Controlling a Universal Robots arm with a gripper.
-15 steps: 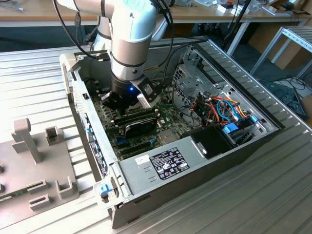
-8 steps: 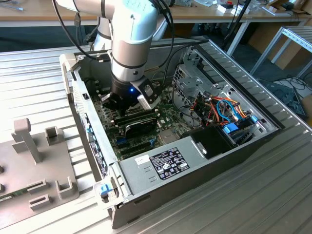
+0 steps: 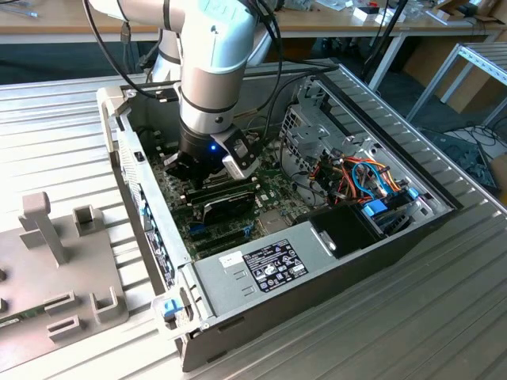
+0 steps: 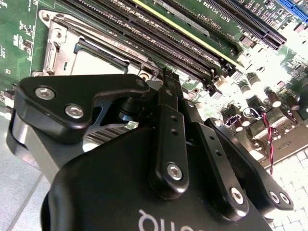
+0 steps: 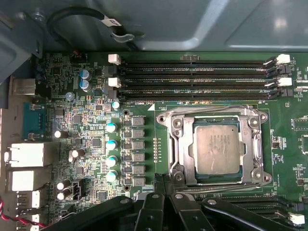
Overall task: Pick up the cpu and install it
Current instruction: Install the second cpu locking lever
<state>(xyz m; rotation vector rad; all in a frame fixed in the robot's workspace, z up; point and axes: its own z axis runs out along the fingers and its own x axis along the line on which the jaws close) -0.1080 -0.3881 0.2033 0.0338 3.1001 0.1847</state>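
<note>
The cpu [image 5: 217, 150] sits flat inside the metal socket frame [image 5: 175, 144] on the motherboard [image 5: 91, 130]; gripper [image 5: 162, 180] hovers just beside, fingers pressed together, empty.

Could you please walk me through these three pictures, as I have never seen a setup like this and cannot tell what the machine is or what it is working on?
The exterior view shows a grey robot arm reaching down into an open computer case that lies on a ribbed metal table. The other two pictures come from cameras riding near the arm's wrist, looking past its black gripper at the green motherboard. In the first wrist view, the cpu, a small silver-grey square chip, sits inside its metal socket frame, beside the long black memory slots. The gripper hovers just next to the socket, with its fingers close together and nothing held between them.
</note>
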